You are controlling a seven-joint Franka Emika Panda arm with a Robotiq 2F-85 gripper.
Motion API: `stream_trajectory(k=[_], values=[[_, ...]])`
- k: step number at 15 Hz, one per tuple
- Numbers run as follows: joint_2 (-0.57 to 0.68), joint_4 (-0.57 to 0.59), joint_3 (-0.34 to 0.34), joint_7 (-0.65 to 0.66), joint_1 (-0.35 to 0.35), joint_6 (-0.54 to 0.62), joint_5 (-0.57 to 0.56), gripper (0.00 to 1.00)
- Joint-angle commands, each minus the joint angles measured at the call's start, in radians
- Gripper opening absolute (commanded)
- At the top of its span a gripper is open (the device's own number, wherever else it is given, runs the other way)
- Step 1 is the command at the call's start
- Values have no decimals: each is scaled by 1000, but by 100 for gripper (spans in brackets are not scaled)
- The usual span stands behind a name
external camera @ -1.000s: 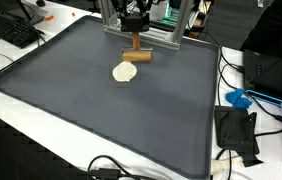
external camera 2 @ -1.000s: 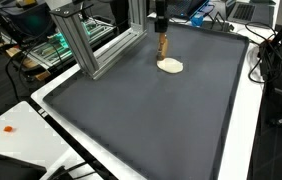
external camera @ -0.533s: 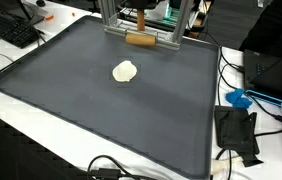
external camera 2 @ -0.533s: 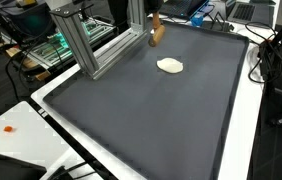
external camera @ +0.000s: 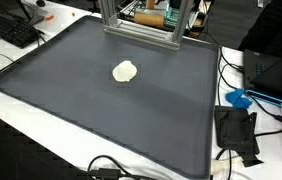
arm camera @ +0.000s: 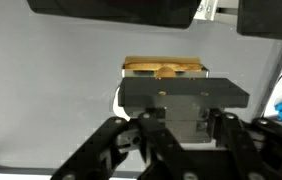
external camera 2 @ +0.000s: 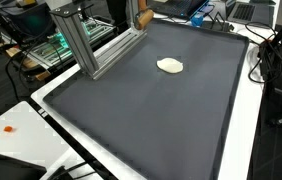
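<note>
My gripper is shut on a brown wooden piece, which shows just past the dark fingers in the wrist view. In both exterior views the wooden piece hangs high at the top edge, by the aluminium frame, and the gripper itself is almost cut off there. A flat cream lump like dough lies alone on the dark mat, well below and apart from the held piece.
An aluminium frame stands at the mat's far edge. A keyboard lies beside the mat. A blue object and a black box with cables sit on the white table at the other side.
The gripper has lifted the wooden piece from just beside the cream lump up and back toward the frame. The lump has stayed where it was.
</note>
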Motion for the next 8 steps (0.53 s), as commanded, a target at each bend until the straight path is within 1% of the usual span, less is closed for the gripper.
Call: stream_trajectory(k=[1, 8], values=[[-130, -71, 21, 53, 27, -50, -2, 22], [-237, -124, 63, 112, 55, -113, 1, 22]])
